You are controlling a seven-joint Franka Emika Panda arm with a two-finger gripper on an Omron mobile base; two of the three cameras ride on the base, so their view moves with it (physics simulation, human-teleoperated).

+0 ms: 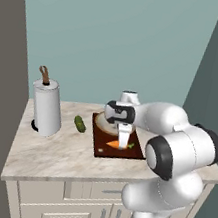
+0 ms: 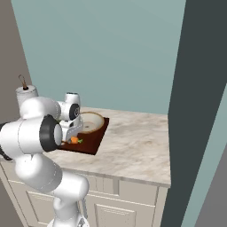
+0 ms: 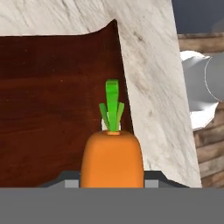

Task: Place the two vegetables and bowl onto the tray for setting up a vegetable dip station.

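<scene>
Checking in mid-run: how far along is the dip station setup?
Done: the bowl sits on the tray. In hand: the gripper is shut on the carrot, low over the tray's front part; whether it already rests there I can't tell. Left: the cucumber lies on the counter, beside the paper towel roll.

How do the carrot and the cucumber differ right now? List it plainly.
The carrot is orange with a green top; the cucumber is plain dark green.
The carrot is over the tray, by its near edge; the cucumber lies on the marble counter, left of the tray.
The carrot sits between the pincer fingers; the cucumber lies free.
Both are small beside the bowl.
</scene>
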